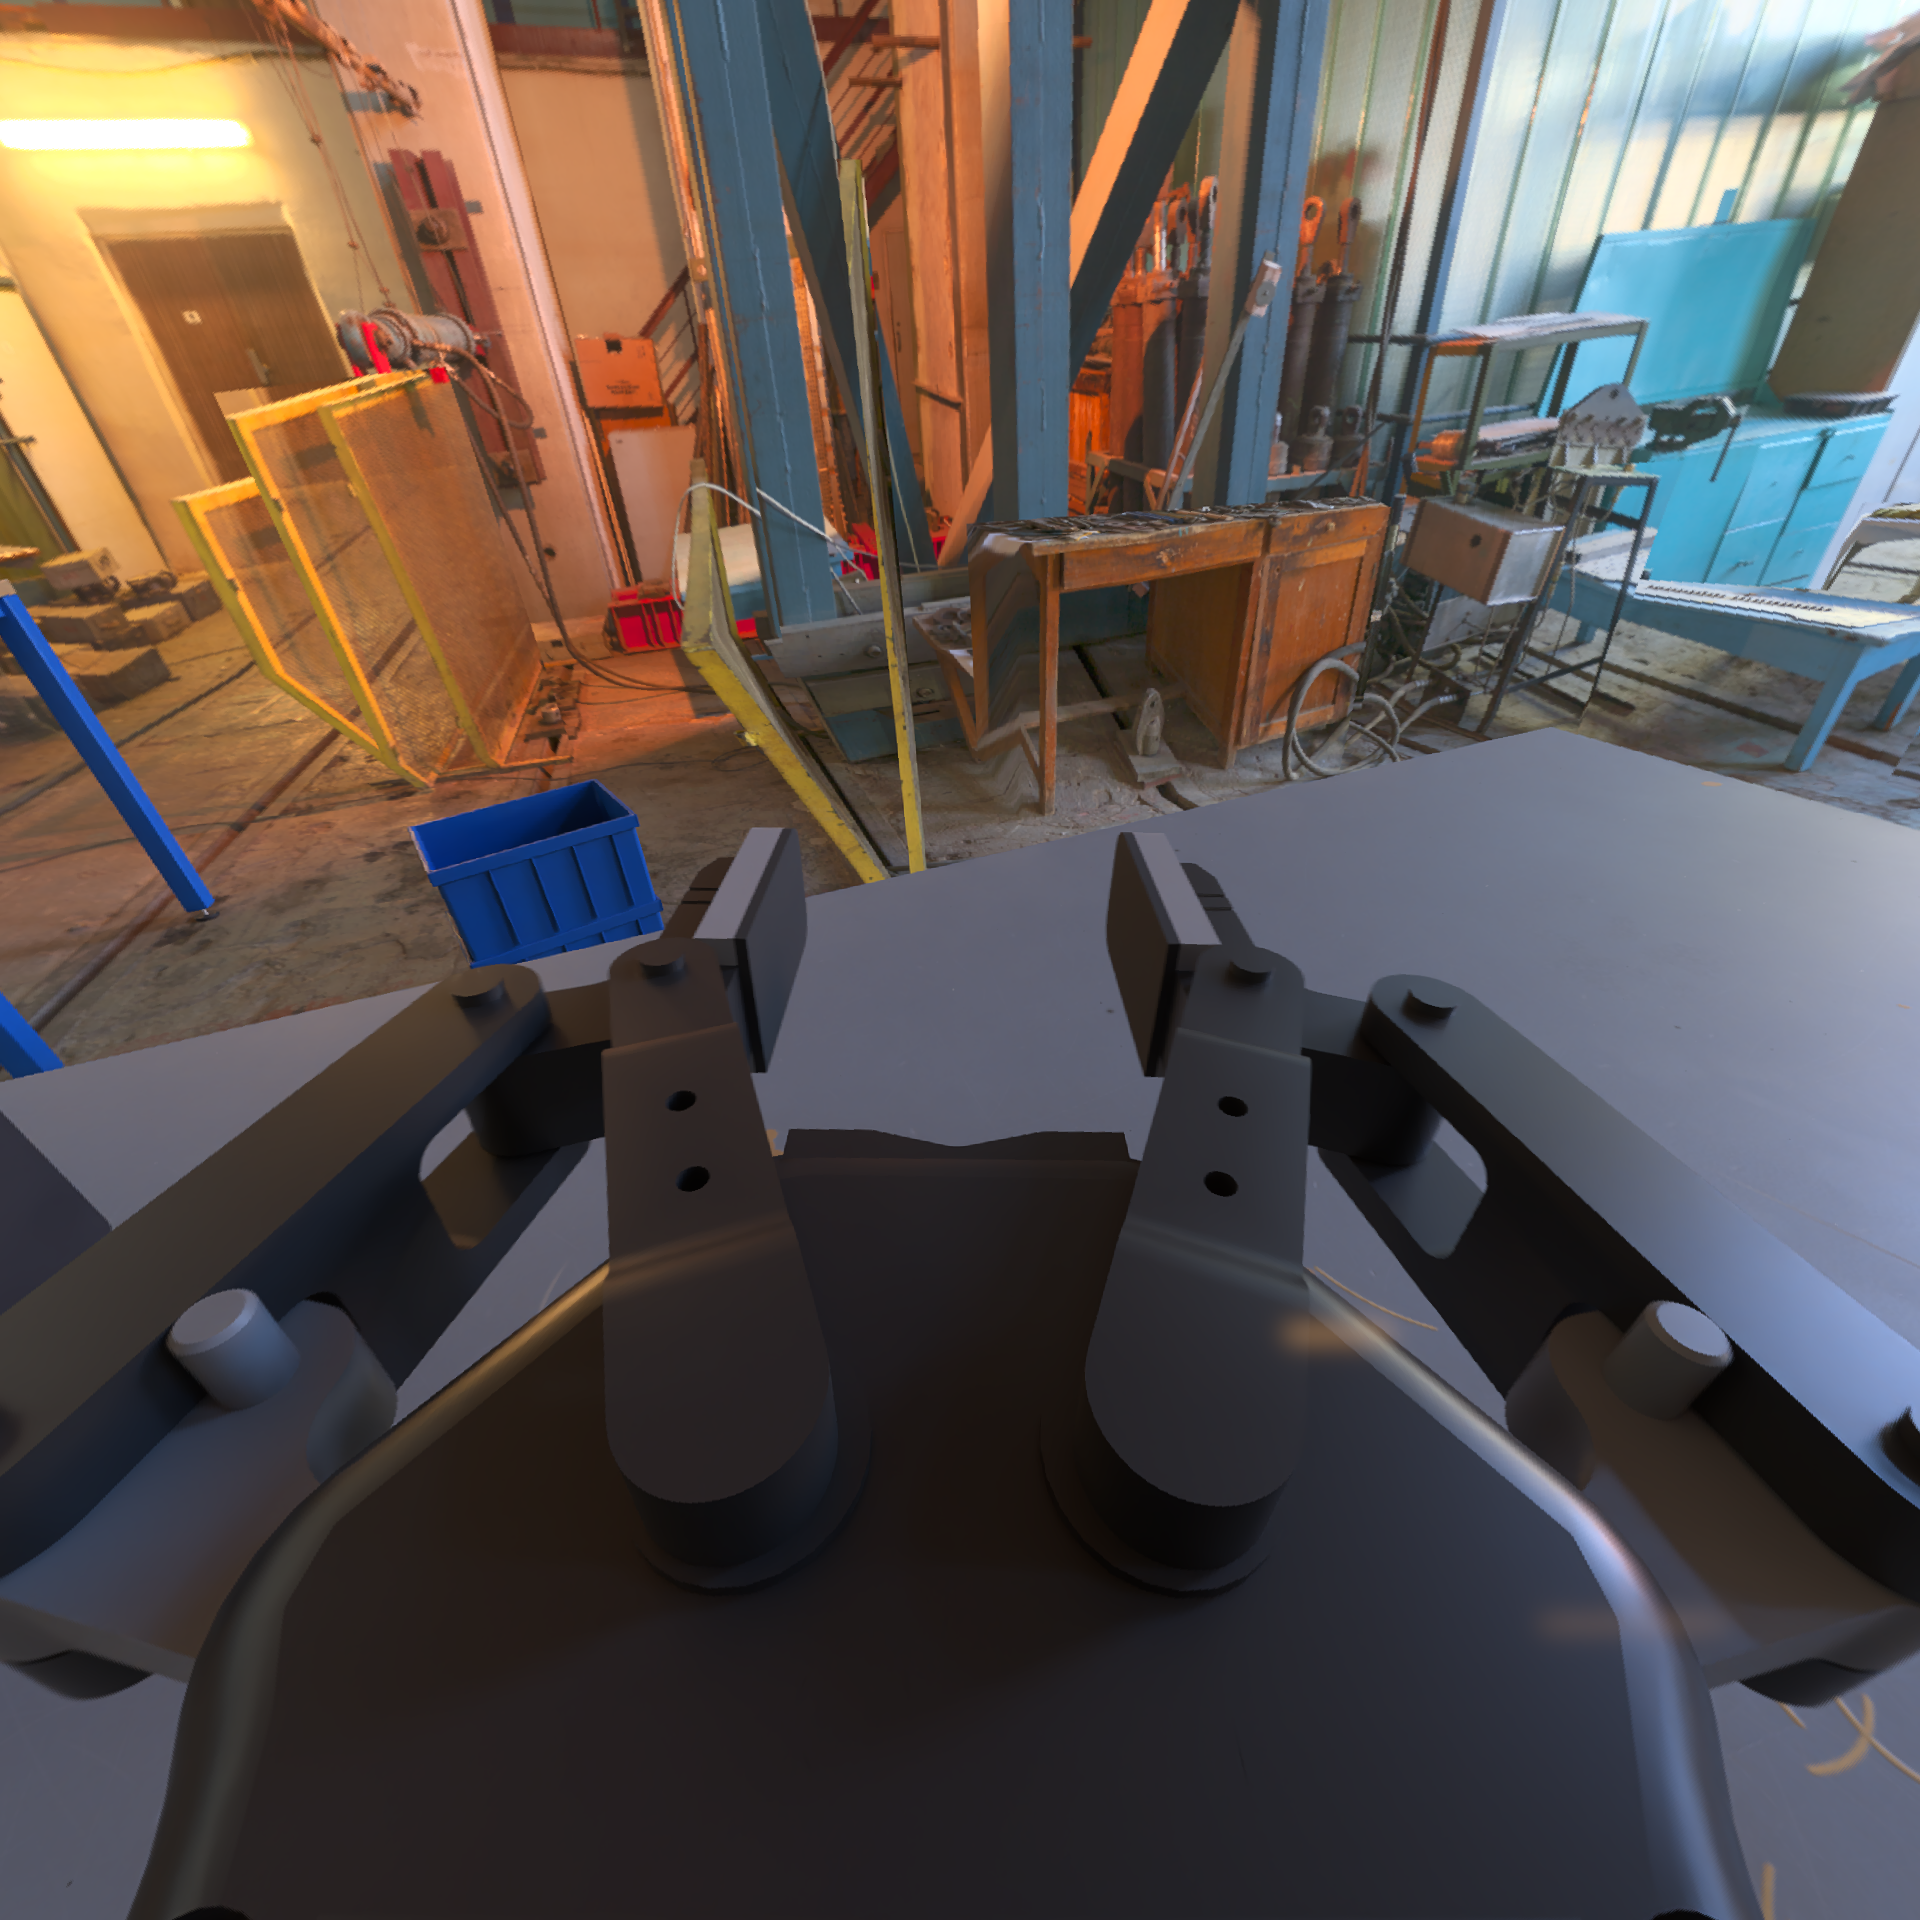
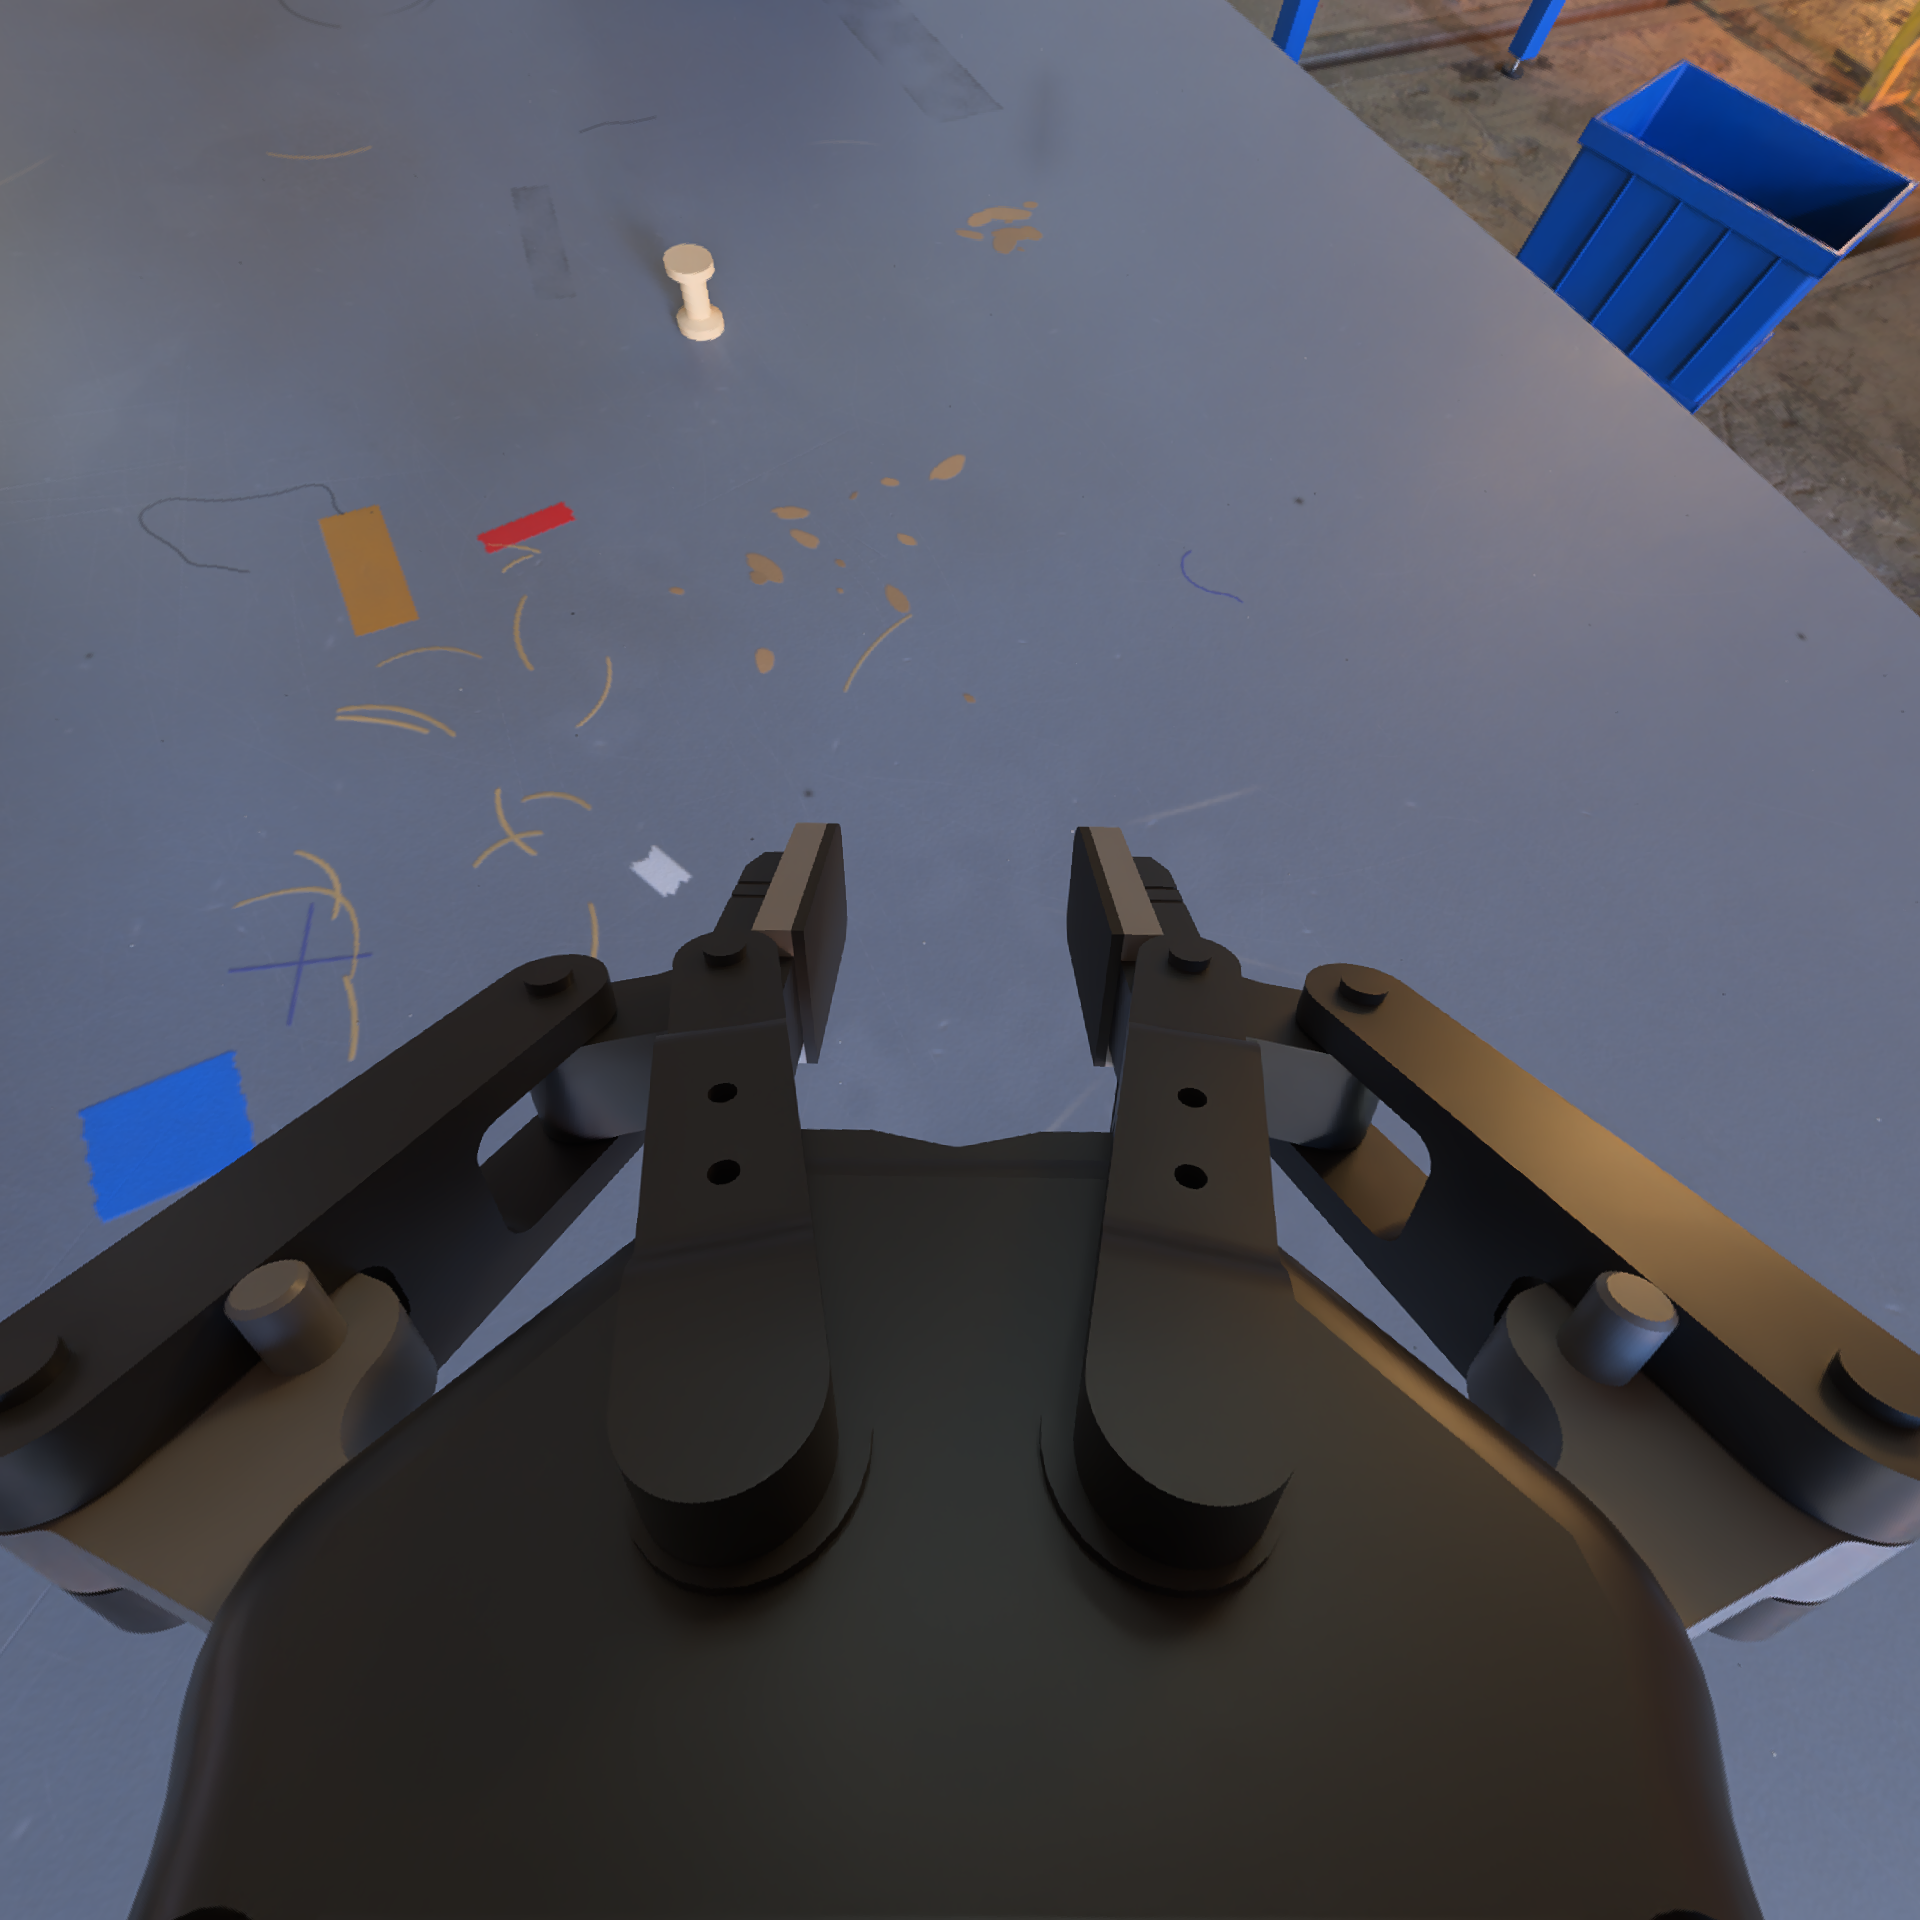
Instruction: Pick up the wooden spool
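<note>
My right gripper (image 2: 956, 935) gapes empty, far from the wooden spool (image 2: 694, 292); a careless approach could topple it

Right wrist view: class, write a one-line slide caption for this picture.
Open right hand hovers above grey table; pale wooden spool lies ahead among tape scraps, blue bin beyond the edge.

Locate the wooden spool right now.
Right wrist view only: wooden spool lies on the grey table, far ahead-left of the open right gripper, beyond the red tape.
</note>
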Controlling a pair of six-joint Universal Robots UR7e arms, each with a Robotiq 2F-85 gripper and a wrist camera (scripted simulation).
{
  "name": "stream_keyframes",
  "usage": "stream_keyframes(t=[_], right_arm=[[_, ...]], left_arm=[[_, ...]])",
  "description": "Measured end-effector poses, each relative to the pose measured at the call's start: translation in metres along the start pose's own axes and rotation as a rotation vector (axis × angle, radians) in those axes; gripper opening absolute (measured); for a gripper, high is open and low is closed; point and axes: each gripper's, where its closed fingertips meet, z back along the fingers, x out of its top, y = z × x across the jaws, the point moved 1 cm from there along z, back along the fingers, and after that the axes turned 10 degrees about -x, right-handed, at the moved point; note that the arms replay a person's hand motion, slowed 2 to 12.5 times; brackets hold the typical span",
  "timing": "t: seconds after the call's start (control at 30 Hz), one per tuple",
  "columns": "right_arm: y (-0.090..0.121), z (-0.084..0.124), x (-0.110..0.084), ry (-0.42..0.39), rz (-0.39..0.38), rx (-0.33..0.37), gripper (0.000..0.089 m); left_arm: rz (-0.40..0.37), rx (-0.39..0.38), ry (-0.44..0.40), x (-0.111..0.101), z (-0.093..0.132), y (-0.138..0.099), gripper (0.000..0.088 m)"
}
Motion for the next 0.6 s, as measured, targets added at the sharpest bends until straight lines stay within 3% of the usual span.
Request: stream_keyframes(t=[0.3, 0.43, 0.6], right_arm=[[0.0007, -0.0006, 0.0001, 0.0, -0.001, 0.003, 0.0392], [0.0008, -0.0009, -0.0004, 0.003, -0.001, 0.003, 0.0392], [0.0009, -0.0011, -0.001, 0.006, 0.001, 0.002, 0.0392]], left_arm=[[0.013, -0.049, -0.022, 0.0084, 0.0026, -0.0011, 0.021], [0.034, -0.083, -0.016, 0.0089, 0.0023, -0.0057, 0.0158], [0.07, -0.074, 0.033, 0.001, 0.0007, -0.0014, 0.0154]])
